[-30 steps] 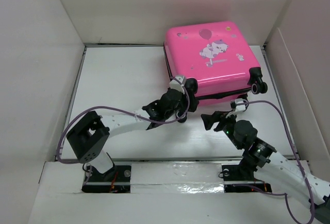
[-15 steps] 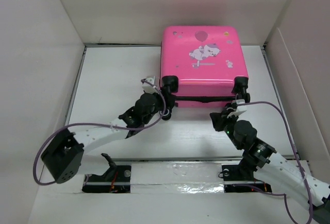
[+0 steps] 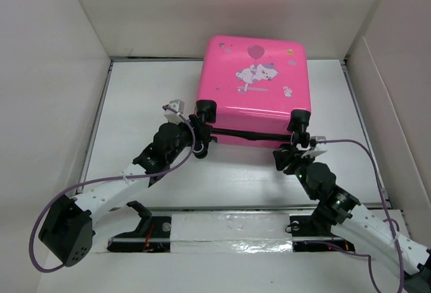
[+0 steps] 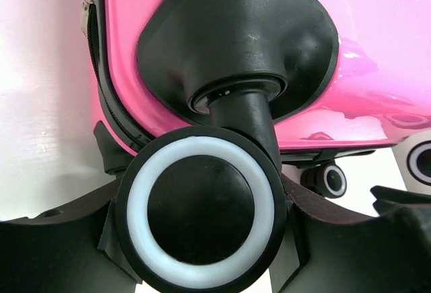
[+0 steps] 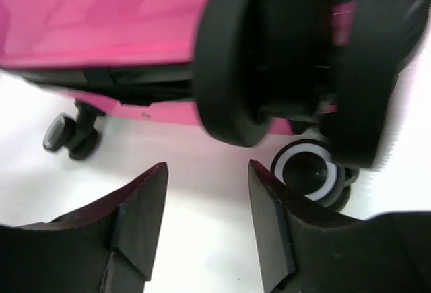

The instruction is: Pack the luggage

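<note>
We see luggage (image 3: 252, 81) lying flat, closed, at far centre of table (image 3: 148, 91), wheels facing arm bases. Left arm stretched forward; left gripper (image 3: 197, 138) pinching near-left wheel (image 4: 201, 212). Right arm low; right gripper (image 5: 207, 178) fingers (image 5: 145, 205) spread, just short of right wheel (image 5: 232, 64).

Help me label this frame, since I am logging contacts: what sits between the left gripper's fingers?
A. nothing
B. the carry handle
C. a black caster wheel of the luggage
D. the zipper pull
C: the left wrist view shows a caster wheel of the pink luggage filling the gap between the fingers of the left gripper.
</note>
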### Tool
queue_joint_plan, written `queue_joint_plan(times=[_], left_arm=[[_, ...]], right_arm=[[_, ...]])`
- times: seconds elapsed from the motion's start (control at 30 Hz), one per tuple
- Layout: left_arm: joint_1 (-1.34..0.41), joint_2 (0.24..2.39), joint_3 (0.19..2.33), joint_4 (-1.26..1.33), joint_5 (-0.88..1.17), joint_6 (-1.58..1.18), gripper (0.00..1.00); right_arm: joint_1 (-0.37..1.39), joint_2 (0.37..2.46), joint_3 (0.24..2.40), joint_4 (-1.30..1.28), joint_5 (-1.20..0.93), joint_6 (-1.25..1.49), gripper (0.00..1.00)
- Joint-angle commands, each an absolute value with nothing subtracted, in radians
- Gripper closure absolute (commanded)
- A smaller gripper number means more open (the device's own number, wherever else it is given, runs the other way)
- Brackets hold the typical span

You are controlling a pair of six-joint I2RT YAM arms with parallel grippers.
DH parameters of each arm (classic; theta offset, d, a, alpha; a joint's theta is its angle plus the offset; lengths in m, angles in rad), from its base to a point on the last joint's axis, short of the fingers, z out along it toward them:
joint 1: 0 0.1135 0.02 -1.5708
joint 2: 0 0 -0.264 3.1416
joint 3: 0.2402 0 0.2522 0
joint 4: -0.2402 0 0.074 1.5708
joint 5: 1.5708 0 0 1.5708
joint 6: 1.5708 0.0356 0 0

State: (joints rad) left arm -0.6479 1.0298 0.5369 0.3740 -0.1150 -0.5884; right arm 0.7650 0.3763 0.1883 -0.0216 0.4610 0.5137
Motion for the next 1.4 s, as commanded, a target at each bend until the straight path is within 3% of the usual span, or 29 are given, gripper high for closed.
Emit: queue_joint_plan(times=[0.0, 0.13, 0.43, 0.63, 0.8, 0.87, 1.33, 1.37], left_arm=[[-0.595, 0.947, 0.66, 0.555, -0.166, -0.667, 1.0], [-0.568, 0.948, 0.666, 0.554, -0.164, -0.673, 1.0], [-0.459, 1.011, 0.676, 0.61, -0.129, -0.69, 1.0], [-0.388, 1.02, 0.652, 0.658, -0.048, -0.712, 1.0], [-0.388, 1.029, 0.632, 0.673, -0.026, -0.719, 1.0], [-0.388, 1.029, 0.624, 0.676, -0.026, -0.722, 1.0], [-0.388, 1.032, 0.587, 0.684, -0.008, -0.726, 1.0], [-0.388, 1.031, 0.589, 0.683, -0.009, -0.726, 1.0]], right_arm=[[0.755, 0.295, 0.18, -0.087, 0.571, 0.612, 0.41], [0.755, 0.226, 0.196, -0.147, 0.627, 0.626, 0.3], [0.675, 0.313, 0.276, -0.12, 0.64, 0.483, 0.26], [0.546, 0.49, 0.255, 0.082, 0.387, 0.384, 0.25], [0.491, 0.549, 0.232, 0.241, 0.302, 0.295, 0.32], [0.482, 0.545, 0.206, 0.352, 0.278, 0.25, 0.4], [0.422, 0.739, 0.204, 0.545, 0.242, 0.207, 0.45], [0.422, 0.732, 0.196, 0.54, 0.258, 0.213, 0.52]])
